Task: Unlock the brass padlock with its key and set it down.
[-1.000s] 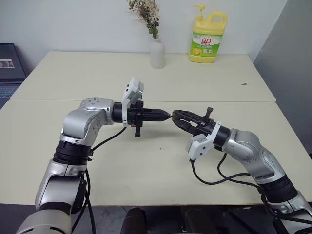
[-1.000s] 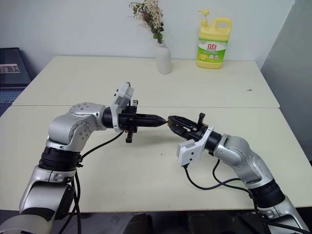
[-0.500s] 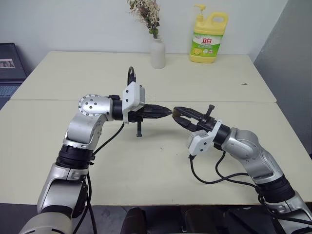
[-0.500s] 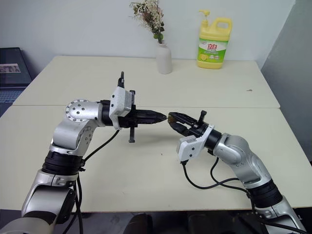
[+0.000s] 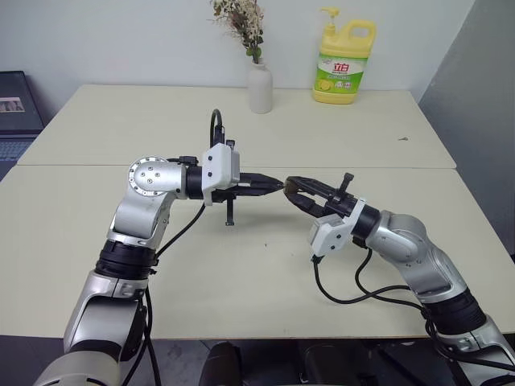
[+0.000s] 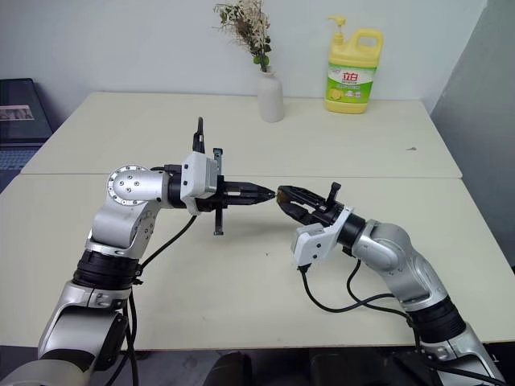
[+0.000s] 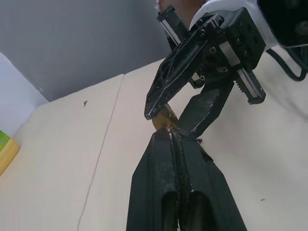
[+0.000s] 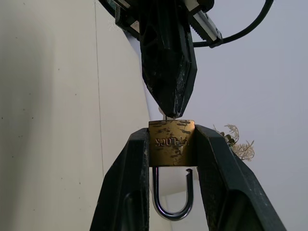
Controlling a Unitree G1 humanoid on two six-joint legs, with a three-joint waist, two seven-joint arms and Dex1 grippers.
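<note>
The brass padlock (image 8: 171, 142) sits clamped between the two fingers of my right gripper (image 8: 171, 134), held above the table. Its silver shackle (image 8: 169, 212) points back toward the right wrist, and one leg ends free, just outside the body. My left gripper (image 8: 169, 111) comes in level from the opposite side, shut, with its tips touching the lock's keyhole end. Of the key (image 8: 166, 117) only a thin sliver shows between those tips and the lock body. From the head, both grippers meet tip to tip over the table's middle, left gripper (image 5: 276, 186) against right gripper (image 5: 293, 183).
A white vase (image 5: 259, 87) with dried flowers and a yellow dish-soap bottle (image 5: 343, 68) stand at the far edge of the cream table (image 5: 241, 273). A laptop (image 5: 16, 108) sits off the table's left side. The right arm's cable (image 5: 354, 293) loops on the tabletop.
The left wrist has rolled about its own pointing line while its tips stayed at the lock. The right gripper and the padlock have held still.
</note>
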